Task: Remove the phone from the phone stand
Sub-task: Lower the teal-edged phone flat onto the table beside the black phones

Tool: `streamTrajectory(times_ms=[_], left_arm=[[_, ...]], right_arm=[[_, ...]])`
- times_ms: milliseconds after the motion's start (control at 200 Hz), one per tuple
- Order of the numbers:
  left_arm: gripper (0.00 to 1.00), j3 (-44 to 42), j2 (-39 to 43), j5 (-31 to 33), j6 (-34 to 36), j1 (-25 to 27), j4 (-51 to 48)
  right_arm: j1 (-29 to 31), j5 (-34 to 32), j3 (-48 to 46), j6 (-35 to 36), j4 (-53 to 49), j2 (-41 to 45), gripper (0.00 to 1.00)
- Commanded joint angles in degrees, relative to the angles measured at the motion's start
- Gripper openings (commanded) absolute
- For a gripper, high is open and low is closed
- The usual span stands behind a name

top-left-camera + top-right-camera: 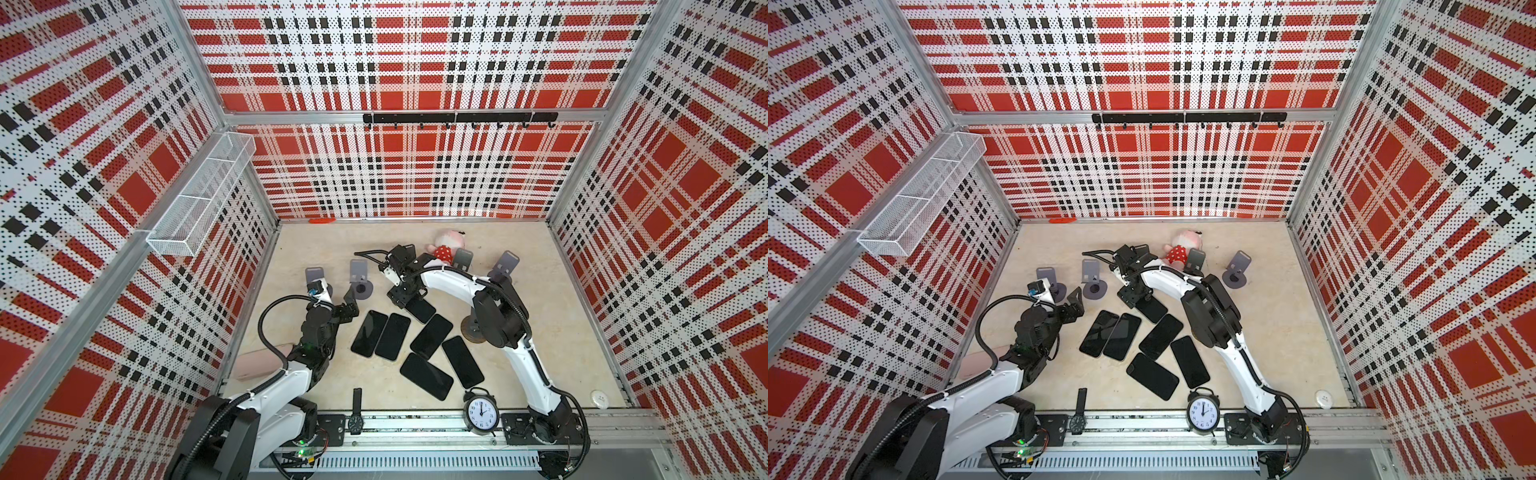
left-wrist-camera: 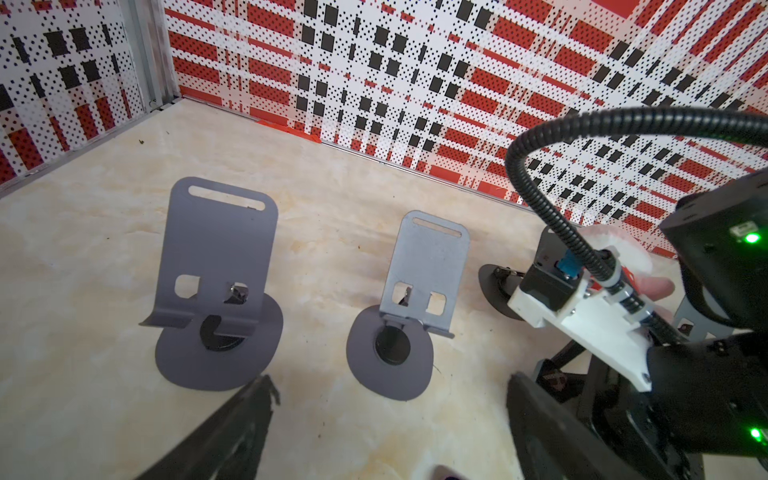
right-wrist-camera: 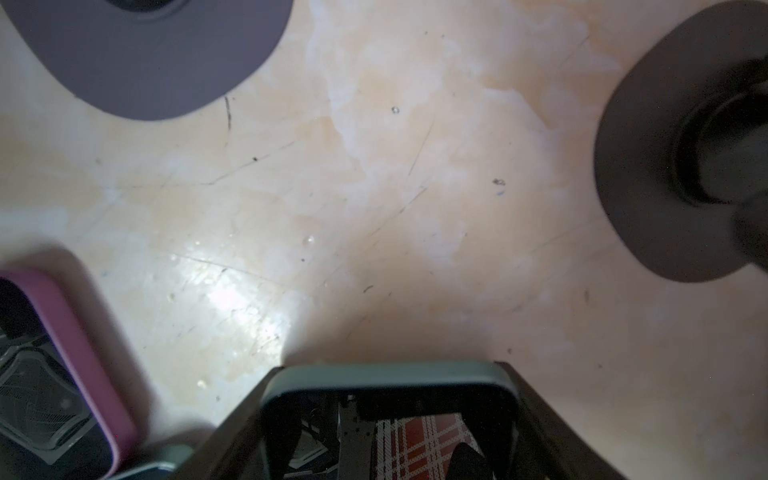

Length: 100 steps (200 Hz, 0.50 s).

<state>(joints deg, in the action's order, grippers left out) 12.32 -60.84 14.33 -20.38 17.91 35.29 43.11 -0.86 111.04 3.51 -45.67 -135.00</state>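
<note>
My right gripper [image 3: 388, 374] is shut on the phone [image 3: 390, 415], a dark screen in a grey-green case that mirrors the plaid wall. In both top views this phone [image 1: 420, 309] [image 1: 1152, 309] is low over the table, just behind several phones [image 1: 432, 334] lying flat. Whether it touches the table I cannot tell. Several grey phone stands [image 1: 359, 270] [image 1: 1237, 266] stand in a row behind, and those I see are empty. My left gripper [image 2: 390, 415] [image 1: 351, 297] is open in front of two empty stands [image 2: 220, 257] [image 2: 428, 270], with nothing between its fingers.
A pink-cased phone [image 3: 62, 353] lies beside the held one. A plush doll [image 1: 446, 245] sits behind the stands. An alarm clock [image 1: 482, 411] and a wristwatch [image 1: 356, 415] are at the front rail. A pink object [image 1: 257, 361] lies by the left wall, and a mesh basket [image 1: 203, 187] hangs above.
</note>
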Motion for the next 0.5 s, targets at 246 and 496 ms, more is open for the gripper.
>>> streamTrajectory(times_ms=[246,496], left_arm=[[0.91,0.4,-1.0,-1.8,0.4,-0.4,1.9],[0.91,0.2,-0.9,-1.6,0.3,-0.4,1.9]], right_arm=[[0.4,6.8,0.0,1.3,-2.2,-3.8,0.77],[0.4,6.3,1.1,1.4,-2.5,-4.9,0.78]])
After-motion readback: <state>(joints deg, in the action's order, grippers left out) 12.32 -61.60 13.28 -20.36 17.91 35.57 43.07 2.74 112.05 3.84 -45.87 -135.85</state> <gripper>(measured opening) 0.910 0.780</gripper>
